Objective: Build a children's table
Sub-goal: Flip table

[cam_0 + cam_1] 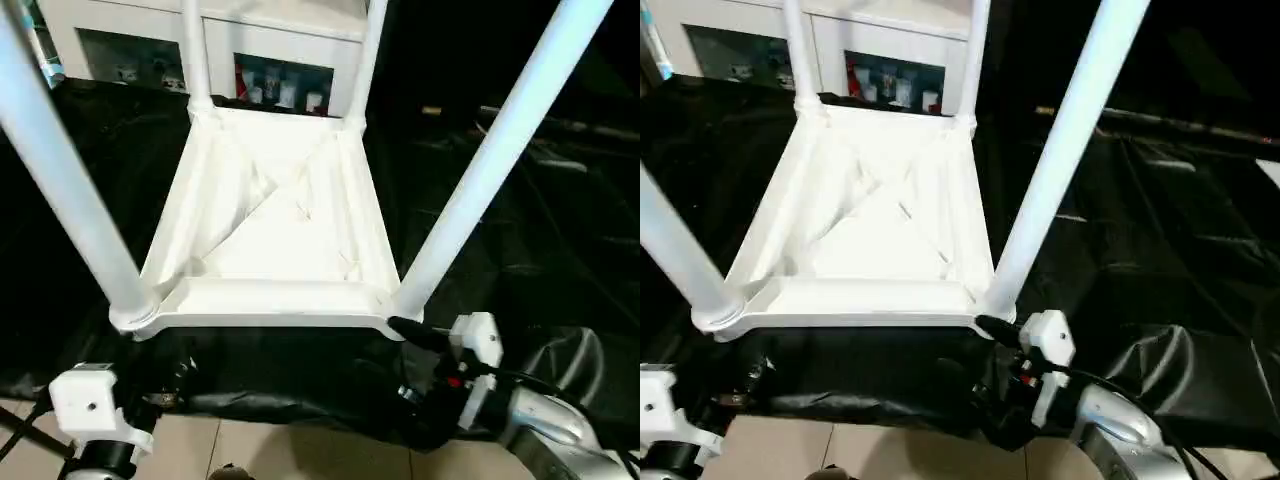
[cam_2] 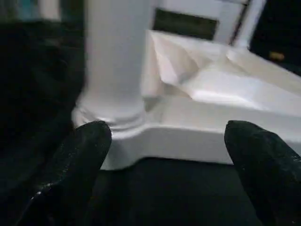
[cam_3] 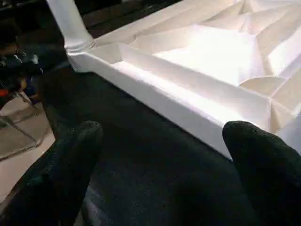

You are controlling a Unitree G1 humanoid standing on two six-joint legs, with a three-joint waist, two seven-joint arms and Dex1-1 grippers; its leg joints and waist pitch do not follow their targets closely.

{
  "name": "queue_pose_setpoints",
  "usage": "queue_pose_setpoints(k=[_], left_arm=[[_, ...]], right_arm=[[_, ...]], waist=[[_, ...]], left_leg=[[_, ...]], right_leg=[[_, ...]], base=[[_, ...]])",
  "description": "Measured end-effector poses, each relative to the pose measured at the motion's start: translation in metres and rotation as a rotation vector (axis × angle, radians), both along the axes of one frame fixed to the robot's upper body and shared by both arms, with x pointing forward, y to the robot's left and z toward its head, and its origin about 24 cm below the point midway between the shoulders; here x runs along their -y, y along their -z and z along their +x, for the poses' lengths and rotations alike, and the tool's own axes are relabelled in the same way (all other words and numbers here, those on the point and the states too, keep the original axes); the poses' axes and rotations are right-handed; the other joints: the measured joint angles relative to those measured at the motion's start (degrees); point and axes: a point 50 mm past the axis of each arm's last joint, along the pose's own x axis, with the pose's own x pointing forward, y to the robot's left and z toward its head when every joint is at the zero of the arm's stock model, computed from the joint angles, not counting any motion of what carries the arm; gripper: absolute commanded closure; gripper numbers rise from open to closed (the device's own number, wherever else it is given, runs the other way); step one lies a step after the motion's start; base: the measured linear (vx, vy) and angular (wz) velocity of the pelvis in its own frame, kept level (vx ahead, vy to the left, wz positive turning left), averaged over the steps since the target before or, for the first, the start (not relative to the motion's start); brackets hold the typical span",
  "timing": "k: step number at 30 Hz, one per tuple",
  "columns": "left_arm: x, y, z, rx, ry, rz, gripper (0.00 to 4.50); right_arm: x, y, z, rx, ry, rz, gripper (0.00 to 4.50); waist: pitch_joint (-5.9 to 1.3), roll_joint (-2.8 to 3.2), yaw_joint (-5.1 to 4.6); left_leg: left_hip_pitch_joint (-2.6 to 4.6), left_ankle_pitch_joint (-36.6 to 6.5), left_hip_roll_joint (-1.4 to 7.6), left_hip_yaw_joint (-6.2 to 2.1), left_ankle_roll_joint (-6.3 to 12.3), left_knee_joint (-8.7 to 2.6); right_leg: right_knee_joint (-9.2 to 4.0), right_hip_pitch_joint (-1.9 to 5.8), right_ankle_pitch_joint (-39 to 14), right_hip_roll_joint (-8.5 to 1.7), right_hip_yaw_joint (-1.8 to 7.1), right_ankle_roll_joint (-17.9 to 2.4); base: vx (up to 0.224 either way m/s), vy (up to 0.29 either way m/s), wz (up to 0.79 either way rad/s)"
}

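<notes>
On a black-draped tabletop (image 1: 560, 250), the children's table (image 1: 280, 250) lies inverted, all four legs (image 1: 480, 170) seated, apparently only needing flipping, left gripper (image 2: 164, 155) and right gripper (image 3: 160, 160) both released.

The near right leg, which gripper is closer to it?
Right. The right gripper has a fingertip just below the socket of the near right leg. The left gripper sits at the opposite near corner, by the near left leg.

My white plastic ribbed tabletop (image 1: 270, 240) lies upside down on the black cloth (image 1: 560, 260), four white tubular legs (image 1: 490, 160) standing in its corners; the white glass-door cabinet (image 1: 270, 60) stands behind.
</notes>
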Motion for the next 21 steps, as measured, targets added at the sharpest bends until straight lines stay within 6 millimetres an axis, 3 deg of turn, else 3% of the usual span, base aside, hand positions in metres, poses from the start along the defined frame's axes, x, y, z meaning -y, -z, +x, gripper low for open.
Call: queue_pose_setpoints(k=[3,5,9,16,21], left_arm=[[-0.007,-0.004,0.001,0.024,-0.084,0.043,0.02],[-0.017,-0.011,0.006,0.061,-0.166,0.073,0.02],[-0.032,-0.015,0.015,0.074,-0.233,0.103,0.02],[-0.041,-0.018,0.047,0.097,-0.143,0.092,0.02],[-0.039,-0.02,0.067,0.107,0.021,0.043,0.02]], right_arm=[[-0.002,0.0,0.004,0.006,0.008,0.006,0.0],[-0.003,-0.001,0.007,0.013,0.009,0.009,0.0],[-0.006,0.0,0.008,0.011,0.009,0.015,0.0],[-0.012,0.0,0.016,0.026,0.013,0.032,0.0],[-0.014,0.0,0.019,0.033,0.015,0.03,0.0]], waist=[[0.51,-0.12,0.04],[0.66,-0.45,0.06],[0.67,-0.53,-0.04],[0.67,-0.53,0.6],[0.76,-0.3,0.79]], left_leg=[[1.06,0.0,-0.01,0.0,-0.07,-0.07],[1.27,-0.1,-0.01,-0.05,-0.15,-0.11],[1.3,-0.1,-0.05,-0.06,-0.14,-0.07],[1.29,-0.1,-0.06,-0.06,-0.15,-0.05],[1.29,0.0,-0.04,-0.06,-0.31,-0.07]], right_leg=[[-0.03,0.66,-0.3,0.0,0.04,0.4],[-0.03,0.81,-0.3,0.0,0.02,0.4],[-0.1,0.83,-0.3,0.0,0.07,0.4],[0.04,0.8,0.1,0.02,0.11,0.3],[0.07,0.75,0.1,0.03,0.12,0.2]], base=[[0.0,0.0,0.0],[0.0,0.0,0.0],[0.0,0.0,0.0],[0.0,0.0,0.0],[0.0,0.0,0.0]])
